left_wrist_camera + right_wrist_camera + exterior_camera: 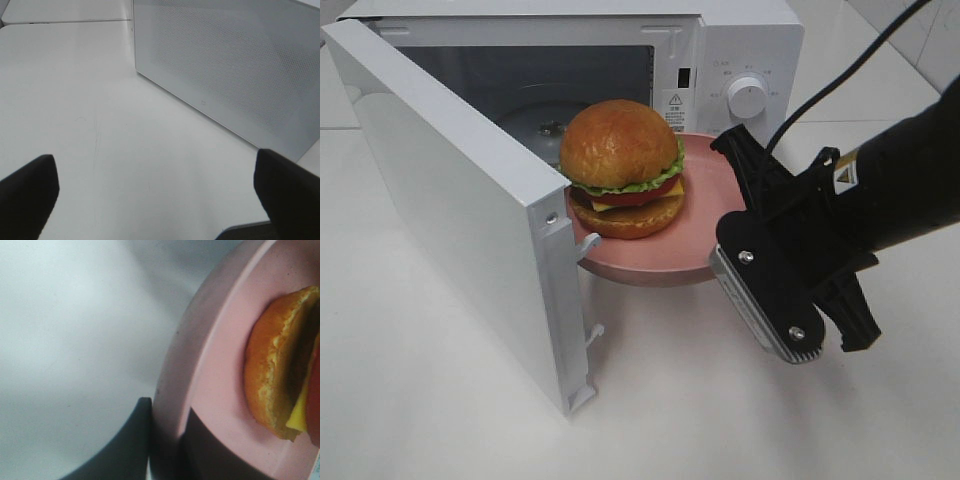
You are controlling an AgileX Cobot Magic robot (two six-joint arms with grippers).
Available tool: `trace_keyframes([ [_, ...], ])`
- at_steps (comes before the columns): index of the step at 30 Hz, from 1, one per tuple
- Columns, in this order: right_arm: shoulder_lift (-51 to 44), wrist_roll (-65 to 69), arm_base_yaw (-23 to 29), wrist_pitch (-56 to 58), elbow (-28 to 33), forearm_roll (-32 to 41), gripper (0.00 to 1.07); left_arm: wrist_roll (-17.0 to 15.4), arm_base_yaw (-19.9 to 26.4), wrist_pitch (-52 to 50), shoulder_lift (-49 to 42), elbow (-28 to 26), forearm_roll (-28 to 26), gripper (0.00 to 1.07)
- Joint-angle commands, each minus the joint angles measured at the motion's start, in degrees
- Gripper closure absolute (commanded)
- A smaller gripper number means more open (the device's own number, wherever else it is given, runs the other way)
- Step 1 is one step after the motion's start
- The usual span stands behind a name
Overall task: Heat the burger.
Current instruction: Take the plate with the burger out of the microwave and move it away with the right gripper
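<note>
The burger [620,165], with a glossy brown bun, lettuce and a red layer, sits on a round pink plate [650,262]. The plate hangs in the air just in front of the open microwave [740,40], partly inside its mouth. My right gripper [730,165] is shut on the plate's right rim. In the right wrist view the rim [200,370] runs between the two dark fingers [130,440], with the burger [275,365] beyond. My left gripper [157,200] stands open with nothing between its fingertips, low over the table, facing the microwave door's outer face [235,65].
The white door [450,190] is swung wide open to the left and reaches toward the table's front. A round knob [748,97] sits on the microwave's right panel. A black cable [840,80] arcs above my right arm. White tabletop [720,420] lies all around.
</note>
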Motion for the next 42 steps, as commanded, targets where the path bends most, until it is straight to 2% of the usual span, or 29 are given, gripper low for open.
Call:
trace_keyframes([
  [1,-4.47,1.43,-0.11,-3.32,2.58,-0.11,1.07,-0.29,0.17,-0.11,-0.29,0.23,-0.40,0.09],
  [5,-7.68,2.35,-0.11,-3.32,5.50,-0.11,1.07,-0.29,0.17,-0.11,-0.29,0.23,-0.40,0.09],
  [7,-12.49,4.24,-0.11,-3.15,8.71,-0.11,1.07,-0.29,0.17,-0.11,-0.29,0.23,-0.40,0.09],
  [10,-13.81,4.64,-0.11,-3.09,9.57,-0.11,1.07,-0.29,0.17,-0.11,-0.29,0.23,-0.40,0.09],
  [12,-18.91,7.73,-0.11,-2.23,12.61,-2.41,1.07,-0.29,0.17,-0.11,-0.29,0.23,-0.40,0.09],
  [15,-20.17,8.82,-0.11,-1.55,13.24,-3.55,1.07,-0.29,0.17,-0.11,-0.29,0.23,-0.40,0.09],
  [19,-27.33,17.19,-0.11,2.86,16.10,-10.89,1.07,-0.29,0.17,-0.11,-0.29,0.23,-0.40,0.09],
  [22,-28.65,18.79,-0.11,3.50,16.62,-11.86,1.07,-0.29,0.17,-0.11,-0.29,0.23,-0.40,0.09],
  [24,-33.52,23.72,-0.11,7.68,17.82,-14.44,1.07,-0.29,0.17,-0.11,-0.29,0.23,-0.40,0.09],
  [29,-38.79,31.63,-0.11,14.61,18.05,-18.96,1.07,-0.29,0.17,-0.11,-0.29,0.23,-0.40,0.09],
  [32,-39.65,33.52,-0.11,15.81,18.05,-20.28,1.07,-0.29,0.17,-0.11,-0.29,0.23,-0.40,0.09],
  [34,-41.88,40.45,-0.11,20.00,18.05,-25.27,1.07,-0.29,0.17,-0.11,-0.29,0.23,-0.40,0.09],
  [37,-42.06,42.23,-0.11,21.08,18.05,-26.64,1.07,-0.29,0.17,-0.11,-0.29,0.23,-0.40,0.09],
  [42,-42.06,55.98,-0.11,26.01,18.05,-35.58,1.07,-0.29,0.17,-0.11,-0.29,0.23,-0.40,0.09],
])
